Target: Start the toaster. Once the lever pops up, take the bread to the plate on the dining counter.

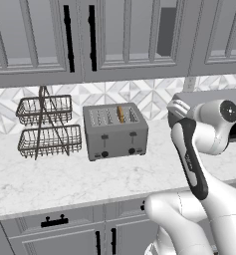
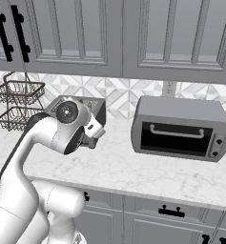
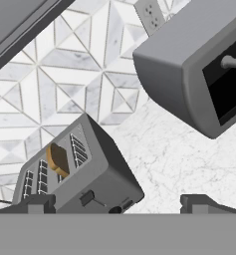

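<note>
Grey metal toaster [image 1: 115,131] seen in left base view, standing on white marble table [image 1: 64,182] against tiled wall, front with two black levers and two knobs facing forward. Golden-tan bread [image 1: 121,114] upright in third slot from left, top edge poking above toaster. Two-tier wire basket [image 1: 46,127] just left of toaster, apart from it. White arm [image 1: 199,164] rising at lower right, elbow raised in front of grey toaster oven [image 1: 209,97] at right edge. Grey cabinet doors with black handles above.

Right base view: toaster [image 2: 88,107] partly hidden behind arm's upper joint [image 2: 66,124]; top slots barely visible. Toaster oven [image 2: 181,127] to right on same table [image 2: 133,167], well apart from toaster, dark glass door with bar handle. Wire basket [image 2: 18,107] at far left. Wall outlet above oven.

Hand view, rolled: toaster [image 3: 82,174] at lower left, bread [image 3: 59,160] sitting in one slot, one black lever and knob visible on front face. Tool [image 3: 118,205] well short of toaster, touching nothing; two dark fingertips [image 3: 40,203] spread wide at bottom edge, nothing between them. Toaster oven [image 3: 199,64] at upper right, tiled wall behind.
</note>
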